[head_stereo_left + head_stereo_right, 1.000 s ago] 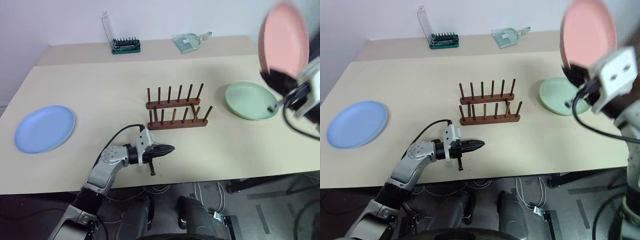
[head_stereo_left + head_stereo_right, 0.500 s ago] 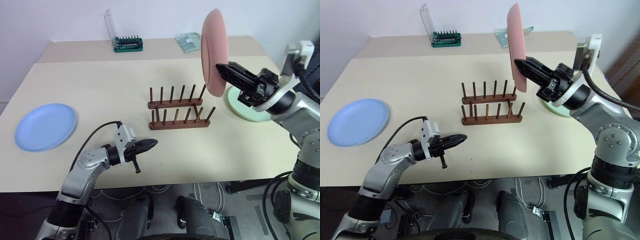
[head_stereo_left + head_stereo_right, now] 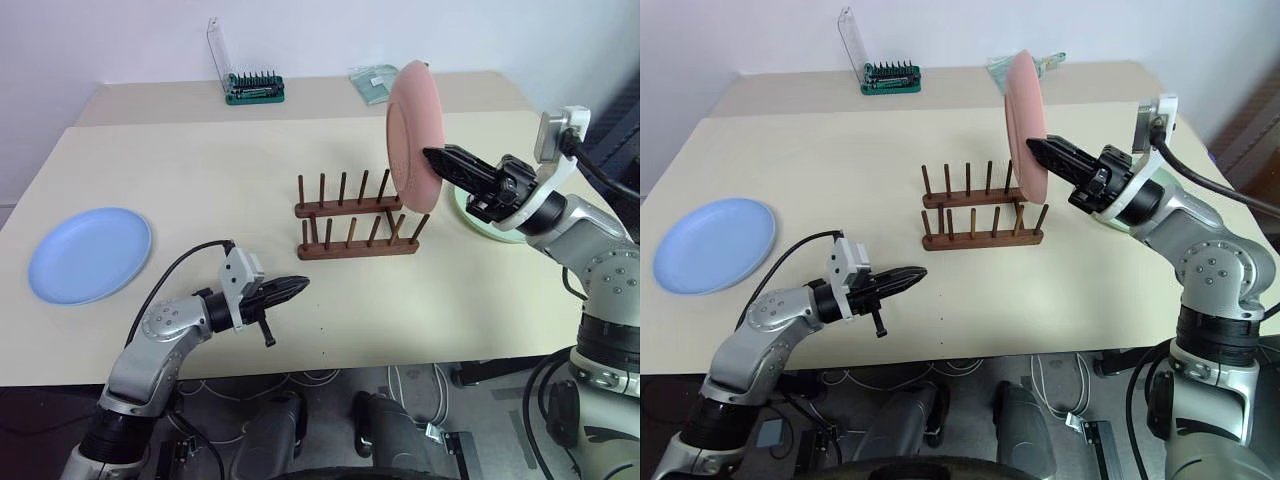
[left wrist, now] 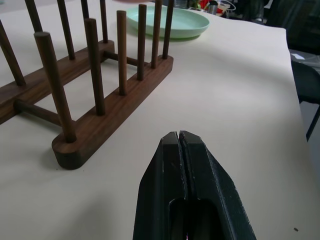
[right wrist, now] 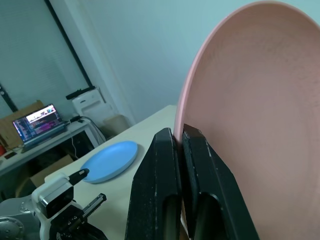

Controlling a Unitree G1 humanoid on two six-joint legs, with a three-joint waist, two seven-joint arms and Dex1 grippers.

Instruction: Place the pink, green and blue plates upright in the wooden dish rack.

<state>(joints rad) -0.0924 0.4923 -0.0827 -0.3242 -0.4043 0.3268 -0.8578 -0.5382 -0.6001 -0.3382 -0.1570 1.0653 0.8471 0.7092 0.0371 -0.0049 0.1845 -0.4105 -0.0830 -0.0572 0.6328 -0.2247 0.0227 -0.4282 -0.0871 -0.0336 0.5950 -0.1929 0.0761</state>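
Surface: beige surface (image 3: pixel 180 170) under my arms, with a pale wall behind it and a second beige top at the far side.
Left fingers: my left fingers (image 3: pixel 296 288) are clenched on nothing, tips pressed together, hovering level above the near edge and pointing toward the rack.
Blue plate: blue plate (image 3: pixel 90 255) lies flat at my far left, near the surface's edge, well apart from everything else.
Rack: wooden dish rack (image 3: pixel 355 222) stands mid-surface, two dark rails with rows of upright pegs, all slots bare; in my left wrist view its near rail end (image 4: pixel 85 145) sits just ahead of the closed tips.
Right fingers: my right fingers (image 3: pixel 1040 150) are grasping the pink plate's rim, pinched across its edge, reaching in from my right.
Pink plate: pink plate (image 3: pixel 412 140) is held on edge, nearly upright, in the air over the rack's right end; I cannot tell whether it touches the pegs.
Green plate: green plate (image 4: pixel 167 22) lies flat on the surface beyond the rack to my right, partly hidden behind my right arm.
Far side: green-based tool holder (image 3: pixel 254 88) with a clear upright lid, and a clear green dustpan to the right of it.
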